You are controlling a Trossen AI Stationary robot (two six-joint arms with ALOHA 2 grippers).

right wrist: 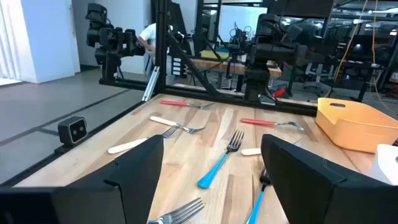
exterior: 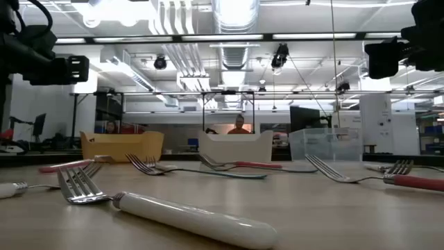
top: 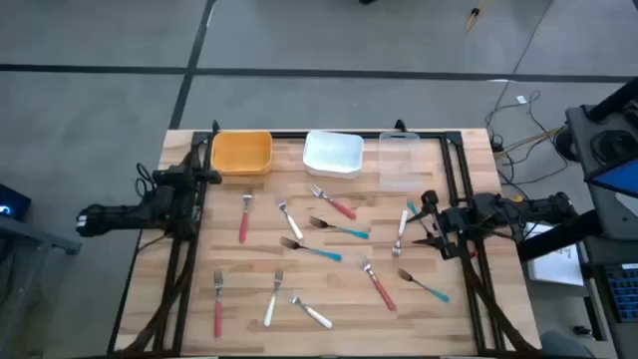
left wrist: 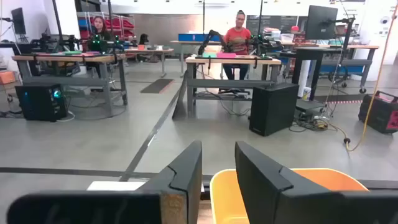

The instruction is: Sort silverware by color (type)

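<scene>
About a dozen forks with red, white or teal handles lie flat and scattered over the wooden table (top: 329,299). My right gripper (top: 431,223) hovers open at the table's right side, above a white-handled fork (top: 401,231) and a teal one (top: 410,207), touching neither. In its wrist view a teal fork (right wrist: 217,165) shows between the spread fingers (right wrist: 134,168). My left gripper (top: 207,172) waits open at the far left, beside the orange bin (top: 242,152). The low view shows a white-handled fork (exterior: 187,217) close up.
Three bins stand in a row along the far edge: the orange bin (left wrist: 298,180), a white bin (top: 333,153) and a clear bin (top: 401,160). Black frame rails (top: 464,189) run along both sides of the table. People sit at desks (left wrist: 236,31) in the room beyond.
</scene>
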